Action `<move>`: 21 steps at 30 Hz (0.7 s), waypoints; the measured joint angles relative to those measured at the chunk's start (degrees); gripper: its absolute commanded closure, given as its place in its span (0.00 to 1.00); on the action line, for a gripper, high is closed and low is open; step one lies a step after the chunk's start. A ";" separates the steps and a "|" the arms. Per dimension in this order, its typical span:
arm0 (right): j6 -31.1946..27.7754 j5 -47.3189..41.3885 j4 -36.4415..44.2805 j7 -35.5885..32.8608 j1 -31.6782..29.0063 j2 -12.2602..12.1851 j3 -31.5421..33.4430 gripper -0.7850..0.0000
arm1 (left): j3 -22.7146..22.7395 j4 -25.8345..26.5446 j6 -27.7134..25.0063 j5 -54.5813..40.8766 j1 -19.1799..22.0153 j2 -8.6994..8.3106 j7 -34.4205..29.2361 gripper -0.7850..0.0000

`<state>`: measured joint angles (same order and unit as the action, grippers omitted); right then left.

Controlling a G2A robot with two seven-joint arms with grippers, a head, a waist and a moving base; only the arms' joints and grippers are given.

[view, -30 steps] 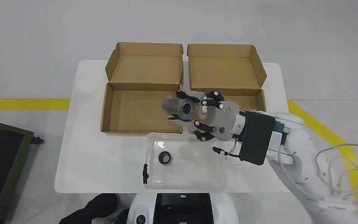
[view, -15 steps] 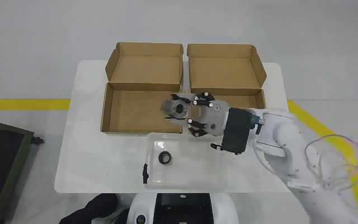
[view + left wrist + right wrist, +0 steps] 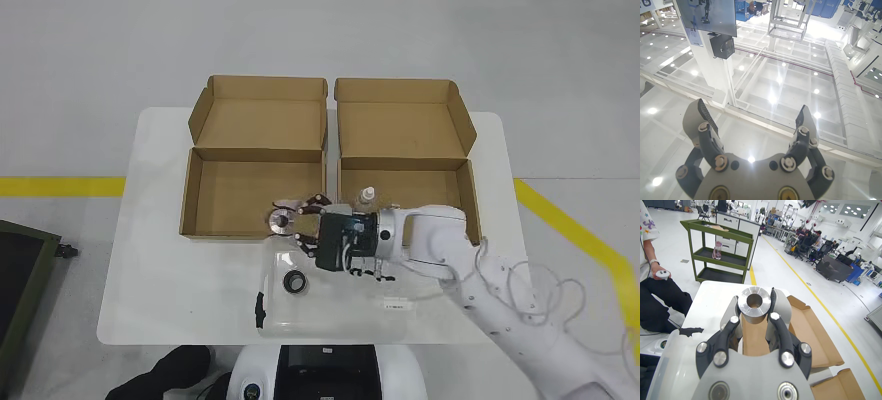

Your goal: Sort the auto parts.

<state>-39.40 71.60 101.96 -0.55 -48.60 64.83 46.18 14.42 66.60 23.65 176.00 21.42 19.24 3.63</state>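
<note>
My right gripper (image 3: 287, 218) is shut on a short metal cylinder with a centre bore (image 3: 754, 305). It holds the cylinder (image 3: 283, 219) high above the near wall of the left cardboard box (image 3: 215, 198), close to the box's right end. The right cardboard box (image 3: 445, 182) has a small pale part (image 3: 368, 193) lying in it. A clear plastic bin (image 3: 390, 310) at the table's front holds a black ring part (image 3: 294, 283). My left gripper (image 3: 751, 111) points up at the ceiling, open, with nothing between its fingers.
Both boxes have their lids folded back toward the far table edge. The right arm's forearm passes to the right of the clear bin. A green cart (image 3: 719, 256) stands on the floor beyond the table's end.
The right arm has swung left and down with the cylinder in its grip, from over the gap between the boxes to the left box's near wall.
</note>
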 measured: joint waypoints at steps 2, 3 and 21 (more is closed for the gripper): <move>0.21 0.18 -1.63 -1.27 0.85 0.51 -1.34 1.00 | 0.00 0.00 0.00 0.00 0.00 0.00 0.00 0.00; 0.42 0.39 -2.67 -2.22 1.45 0.85 -2.16 1.00 | 0.00 0.00 0.00 0.00 0.00 0.00 0.00 0.00; 4.23 -1.42 -16.44 -19.37 12.27 6.58 -10.37 1.00 | 0.00 0.00 0.00 0.00 0.00 0.00 0.00 0.00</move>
<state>-35.17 70.18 85.51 -19.92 -36.33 71.41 35.81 14.42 66.60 23.65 176.00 21.42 19.24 3.63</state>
